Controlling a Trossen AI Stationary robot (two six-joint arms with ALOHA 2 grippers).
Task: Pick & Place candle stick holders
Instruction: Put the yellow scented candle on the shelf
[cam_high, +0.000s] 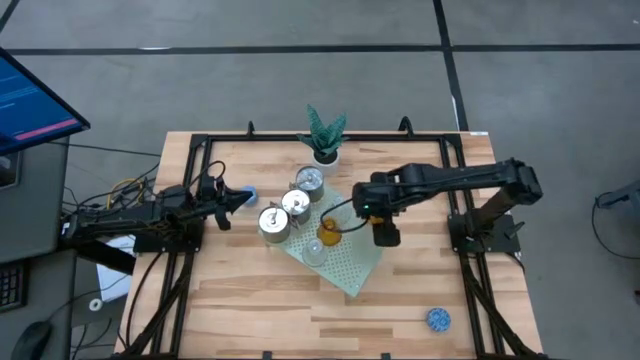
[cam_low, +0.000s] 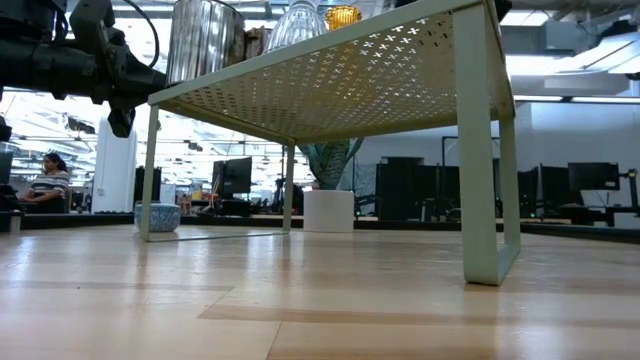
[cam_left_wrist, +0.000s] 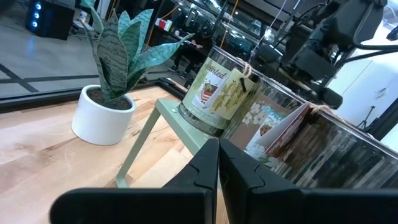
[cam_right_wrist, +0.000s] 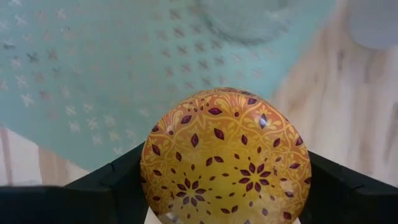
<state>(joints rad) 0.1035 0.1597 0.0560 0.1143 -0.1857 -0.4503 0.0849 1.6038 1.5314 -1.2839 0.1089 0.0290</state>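
Right now your right gripper (cam_right_wrist: 225, 205) clasps the amber patterned holder (cam_right_wrist: 225, 155) between its fingers, directly over the pale green perforated shelf (cam_high: 352, 265) beside a clear glass holder (cam_high: 314, 252). Your left gripper (cam_high: 238, 200) waits clenched and empty, near the silver holders (cam_high: 274, 222).

The scene is evenly lit from above; glare is seen on the amber holder (cam_right_wrist: 227, 158), whose background is blurred.

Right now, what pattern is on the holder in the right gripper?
Amber holder with dark red leaf and flower motifs; right wrist view.
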